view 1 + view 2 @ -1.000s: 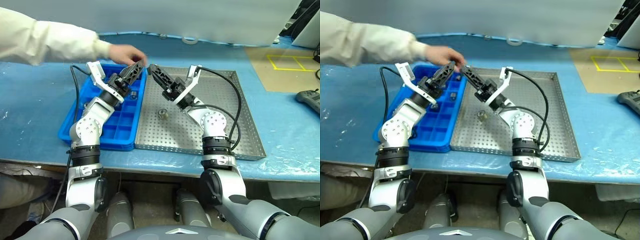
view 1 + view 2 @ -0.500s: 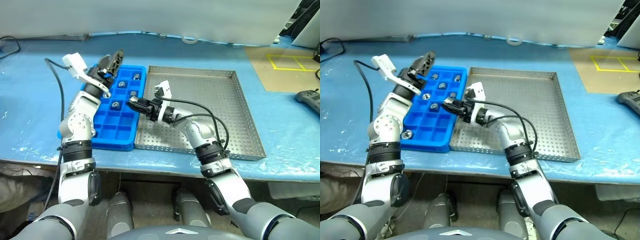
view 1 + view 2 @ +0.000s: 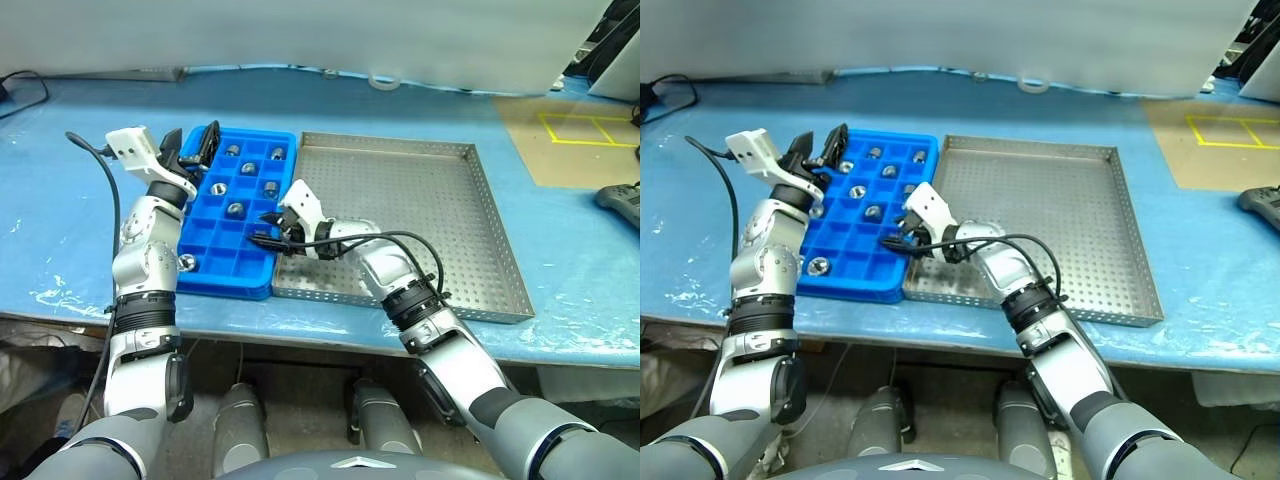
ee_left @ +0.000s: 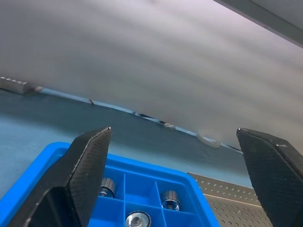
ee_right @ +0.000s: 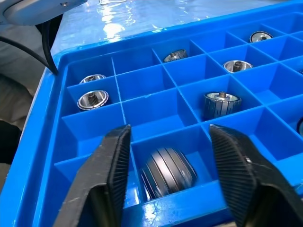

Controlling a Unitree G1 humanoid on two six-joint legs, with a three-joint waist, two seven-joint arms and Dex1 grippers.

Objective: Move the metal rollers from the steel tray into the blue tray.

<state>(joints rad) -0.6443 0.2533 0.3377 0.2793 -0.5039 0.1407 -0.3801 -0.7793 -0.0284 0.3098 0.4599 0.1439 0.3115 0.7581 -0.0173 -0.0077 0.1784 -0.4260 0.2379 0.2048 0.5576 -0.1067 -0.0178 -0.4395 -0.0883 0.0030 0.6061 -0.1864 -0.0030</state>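
With its jaws parted, the right gripper (image 5: 168, 177) is straddling a roller (image 5: 168, 173) lying in the blue tray (image 3: 225, 285), so lifting carelessly risks dragging it out, while the left gripper (image 4: 182, 182) is hovering wide open.

Blue-covered table (image 3: 60, 210), grey wall (image 3: 300, 30) behind, brown floor (image 3: 570, 150).

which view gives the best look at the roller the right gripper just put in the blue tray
The right wrist view: the roller lies on its side in a compartment of the blue tray, between the parted fingers of the right gripper, ribs plainly visible. In the head views the right gripper covers that compartment. The left wrist view shows other rollers.
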